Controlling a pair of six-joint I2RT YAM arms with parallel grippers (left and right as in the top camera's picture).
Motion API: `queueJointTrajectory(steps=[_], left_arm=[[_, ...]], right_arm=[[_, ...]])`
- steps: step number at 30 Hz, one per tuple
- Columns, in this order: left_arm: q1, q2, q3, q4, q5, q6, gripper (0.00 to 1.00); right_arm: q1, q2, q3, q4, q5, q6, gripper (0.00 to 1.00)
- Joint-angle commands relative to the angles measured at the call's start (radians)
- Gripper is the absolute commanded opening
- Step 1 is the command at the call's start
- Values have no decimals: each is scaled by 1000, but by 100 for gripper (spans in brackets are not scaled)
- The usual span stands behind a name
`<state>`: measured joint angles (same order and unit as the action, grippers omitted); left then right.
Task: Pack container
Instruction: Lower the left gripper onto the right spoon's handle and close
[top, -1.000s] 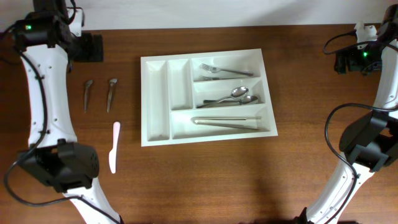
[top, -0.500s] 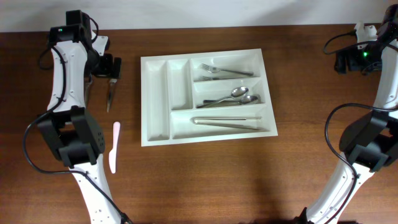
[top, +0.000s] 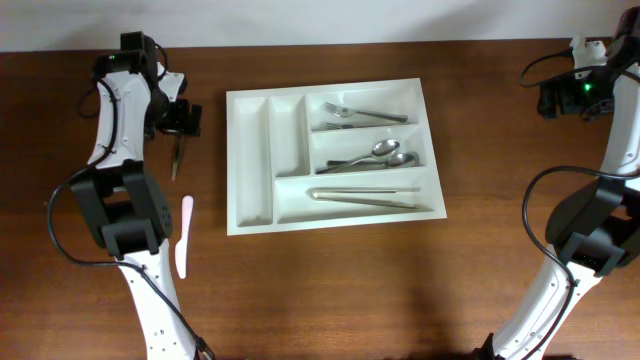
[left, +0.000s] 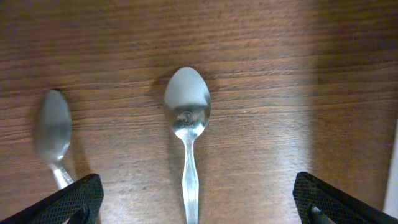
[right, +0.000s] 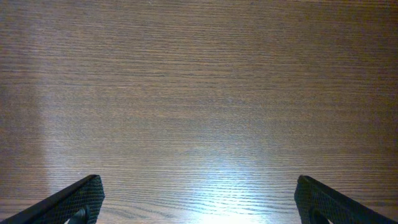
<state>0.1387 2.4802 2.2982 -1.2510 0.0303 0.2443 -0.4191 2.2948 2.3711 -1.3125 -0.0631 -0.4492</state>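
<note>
Left wrist view: left tool (left: 196, 204) spread wide astride a teaspoon (left: 186, 102) on the table (left: 298, 74). Container (top: 250, 160) at overhead centre, well apart. Risk of closing off-centre, skidding the thin handle or snagging the neighbouring spoon (left: 53, 127) at frame left.

The tabletop (right: 199, 93) is brown wood with fine, straight grain and a low satin sheen that catches a soft patch of glare. The container (top: 252, 160) looks like smooth white plastic, faintly glossy. Near the table's left edge, the spoon (left: 186, 102) and the second spoon (left: 53, 127) are polished, reflective metal, and the pink knife (top: 183, 235) looks like matt plastic.
</note>
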Motion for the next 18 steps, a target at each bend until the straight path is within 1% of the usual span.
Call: queueJointTrajectory(steps=[1, 12, 13, 14, 18], left_arm=[[2, 35, -3, 6, 16, 23, 100], [26, 40, -4, 36, 40, 23, 100], [32, 40, -5, 35, 51, 23, 97], [36, 40, -5, 35, 60, 23, 96], [39, 40, -7, 31, 59, 73, 96]], right_arm=[[0, 7, -6, 0, -12, -3, 99], [1, 7, -6, 0, -12, -3, 99], [1, 7, -6, 0, -12, -3, 98], [0, 7, -6, 0, -12, -3, 99], [0, 7, -6, 0, -12, -3, 99]])
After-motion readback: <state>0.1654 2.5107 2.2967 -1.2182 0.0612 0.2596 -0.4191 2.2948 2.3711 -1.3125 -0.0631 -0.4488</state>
